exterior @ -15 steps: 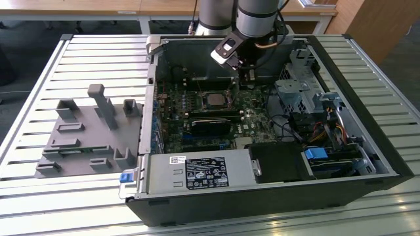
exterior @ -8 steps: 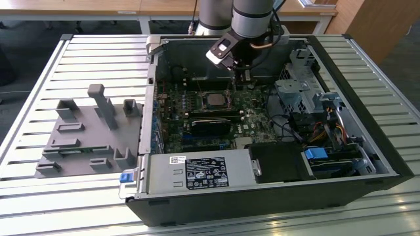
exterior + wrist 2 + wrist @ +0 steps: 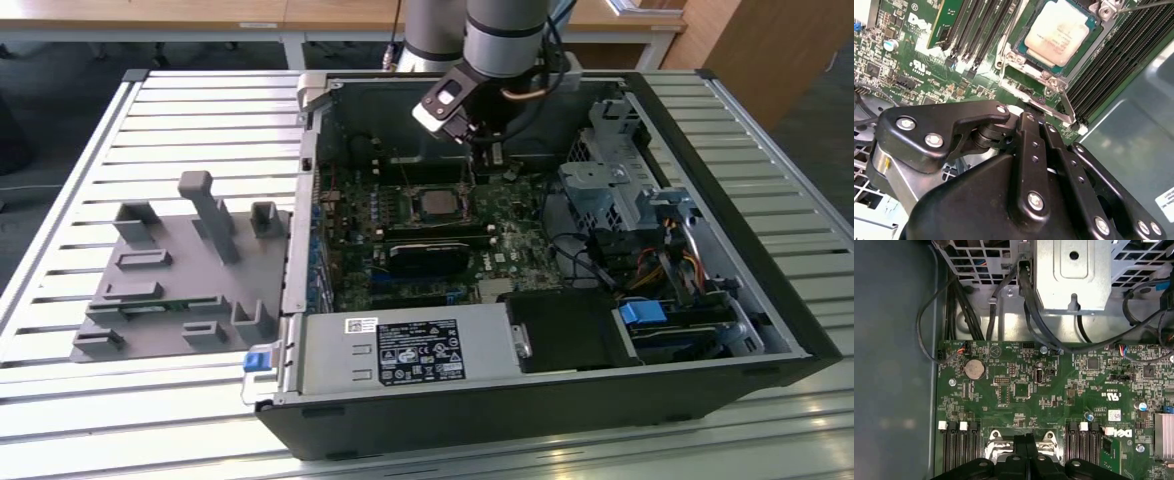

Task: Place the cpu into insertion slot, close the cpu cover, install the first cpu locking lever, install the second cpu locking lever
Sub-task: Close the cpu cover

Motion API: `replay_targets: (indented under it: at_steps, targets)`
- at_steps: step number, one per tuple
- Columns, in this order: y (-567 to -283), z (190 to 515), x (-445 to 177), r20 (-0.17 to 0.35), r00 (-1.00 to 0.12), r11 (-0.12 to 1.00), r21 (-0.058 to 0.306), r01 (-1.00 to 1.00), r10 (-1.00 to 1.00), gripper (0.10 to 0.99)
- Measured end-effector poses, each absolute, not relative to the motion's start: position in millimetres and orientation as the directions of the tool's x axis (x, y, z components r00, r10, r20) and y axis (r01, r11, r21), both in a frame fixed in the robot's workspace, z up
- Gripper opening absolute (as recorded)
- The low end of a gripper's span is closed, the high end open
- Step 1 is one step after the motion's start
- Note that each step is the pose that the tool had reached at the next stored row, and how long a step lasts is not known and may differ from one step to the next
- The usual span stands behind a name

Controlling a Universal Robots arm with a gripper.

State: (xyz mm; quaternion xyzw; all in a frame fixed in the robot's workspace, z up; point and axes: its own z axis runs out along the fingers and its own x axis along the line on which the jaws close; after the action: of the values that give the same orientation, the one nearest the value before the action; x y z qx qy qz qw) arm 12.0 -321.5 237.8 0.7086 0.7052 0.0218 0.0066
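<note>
A black label [image 3: 416, 352] crowded with white print and a small white sticker [image 3: 363, 324] sit on the silver power supply box [image 3: 334, 355] in the exterior view; their print is too fine to make out. White silkscreened lettering and marks stand on the green circuit board [image 3: 904, 55] in both wrist views.

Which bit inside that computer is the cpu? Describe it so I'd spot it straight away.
Look into the open black computer case, at the green circuit board on its floor. Near the board's middle lies the cpu, a small flat square with a pale silvery face, unlike the long black slots beside it.
</note>
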Motion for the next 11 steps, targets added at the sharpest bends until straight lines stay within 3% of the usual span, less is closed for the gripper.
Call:
replay_targets:
  at_steps: [11]
  targets:
    - [-320.2, 233.3, -1.2, 0.022, 0.004, -0.005, 0.04, 0.999, 1.0, 0.106]
